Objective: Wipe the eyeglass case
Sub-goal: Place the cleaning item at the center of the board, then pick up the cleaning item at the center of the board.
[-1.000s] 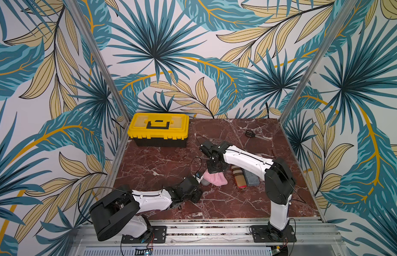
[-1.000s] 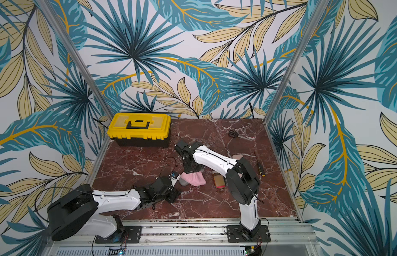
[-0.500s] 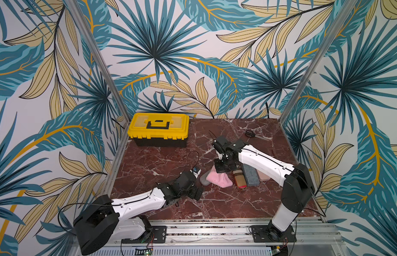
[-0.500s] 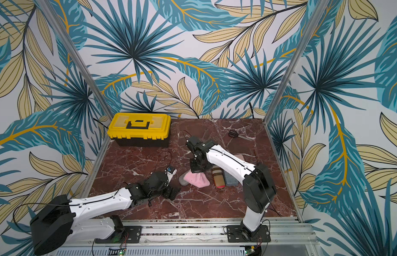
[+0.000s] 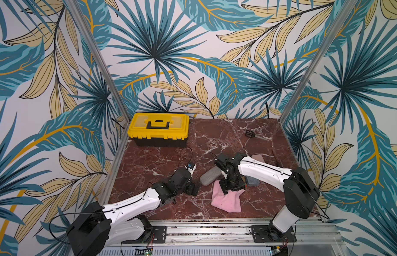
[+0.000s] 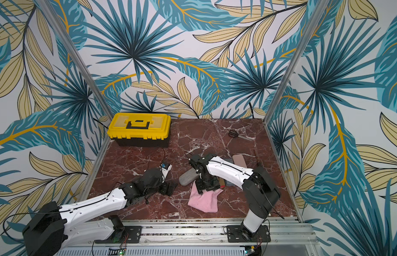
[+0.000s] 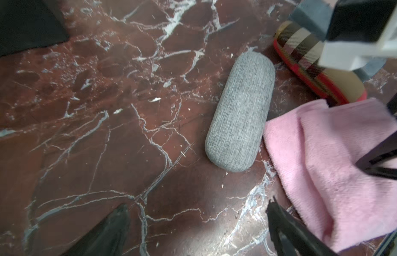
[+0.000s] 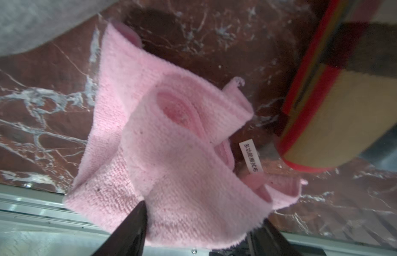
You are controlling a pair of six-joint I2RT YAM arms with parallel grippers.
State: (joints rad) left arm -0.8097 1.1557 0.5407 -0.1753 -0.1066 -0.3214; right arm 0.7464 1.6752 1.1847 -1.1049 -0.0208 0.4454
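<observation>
The grey eyeglass case [image 7: 239,113] lies flat on the desk [image 7: 93,133], touched by neither arm. Just beside it sits the crumpled pink cloth [image 8: 171,155], the right gripper [image 8: 204,212] over it with jaws apart. The left gripper [image 7: 198,206], near the case, stands wide apart and empty. This looks like the cloth put-down step; next, the right gripper is to close on the cloth again.

Grey eyeglass case [image 6: 188,176] just beside pink cloth [image 6: 204,201], right hand [image 6: 208,188] over the cloth.
</observation>
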